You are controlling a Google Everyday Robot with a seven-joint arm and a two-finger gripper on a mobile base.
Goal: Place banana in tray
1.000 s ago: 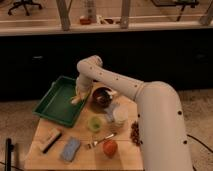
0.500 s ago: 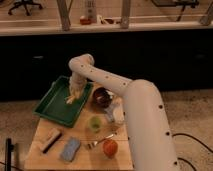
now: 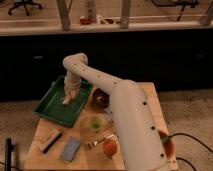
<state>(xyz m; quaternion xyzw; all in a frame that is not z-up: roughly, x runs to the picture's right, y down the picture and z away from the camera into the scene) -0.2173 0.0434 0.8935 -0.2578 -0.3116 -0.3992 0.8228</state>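
Status: transport leg looks essentially done, release does not.

- White robot arm reaches from lower right of the frame up and over to the left; its pincer (image 3: 68,95) hangs over the large dark green rectangular plastic tray (image 3: 51,111) with the raised rim, left of centre.
- Small pale yellow-tan curved banana (image 3: 65,99) sits at the pincer tip, inside the tray outline, near the tray's middle. Can't tell if it touches the tray floor or hangs just above it.
- Pincer reads as clenched on the banana: the fruit is right at the fingertips, no gap visible between them.

Judgement: the banana is over the correct target, so what's left is lower if needed, let go, retract the arm clear of the rim. Not counting it as placed while the pincer has it.

Other items on the wooden surface (image 3: 150,97), all outside the tray:
- wooden-handled brush (image 3: 49,139) and blue-grey sponge (image 3: 69,149), lower left
- round orange fruit (image 3: 109,147), bottom centre
- green cup-like item (image 3: 94,123) just right of the tray's lower corner
- dark round bowl (image 3: 100,97) just right of the tray, partly behind the arm
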